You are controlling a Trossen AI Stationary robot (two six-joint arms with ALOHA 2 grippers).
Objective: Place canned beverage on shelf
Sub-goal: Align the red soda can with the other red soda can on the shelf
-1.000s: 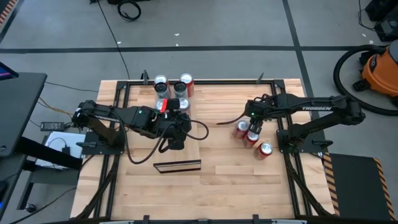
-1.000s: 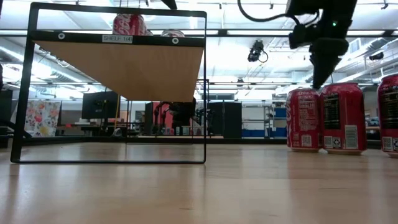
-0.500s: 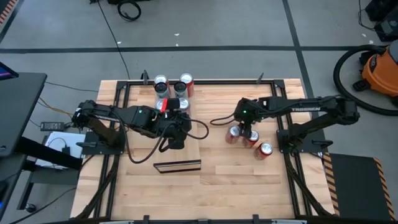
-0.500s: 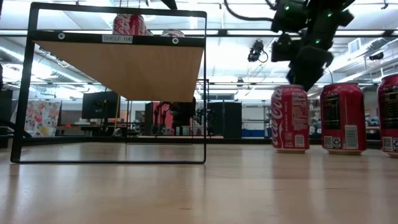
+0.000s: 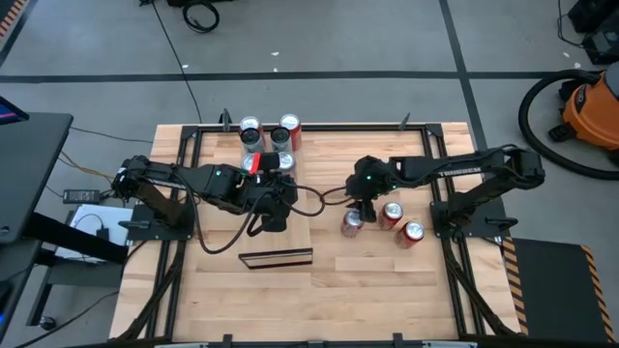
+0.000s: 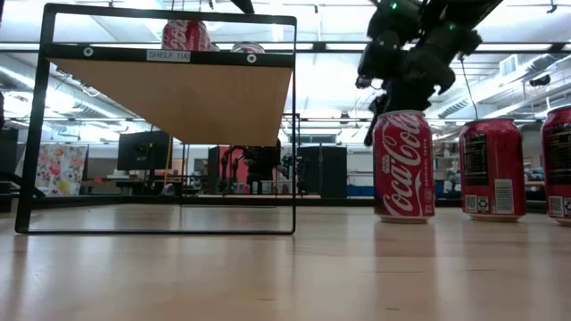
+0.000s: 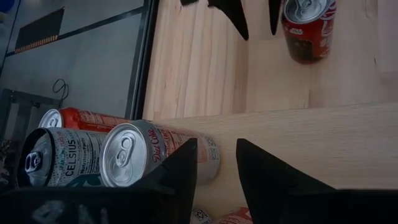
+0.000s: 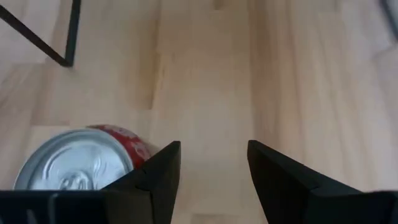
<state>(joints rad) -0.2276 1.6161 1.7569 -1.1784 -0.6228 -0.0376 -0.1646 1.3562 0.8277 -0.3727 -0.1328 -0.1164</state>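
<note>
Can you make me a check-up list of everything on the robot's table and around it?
Surface: wooden table, bare planks at the front.
Job's things: shelf in a black frame, with shelf cans already on it; three red cans on the table, the nearest red can standing upright.
Clutter: nothing seen.
Grippers: right gripper open, low by the nearest red can, which sits beside its fingers, not between them; left gripper open, over the shelf, holding nothing.
Cables: black cable looping beside the left arm.
Surroundings: orange vacuum on grey floor.
</note>
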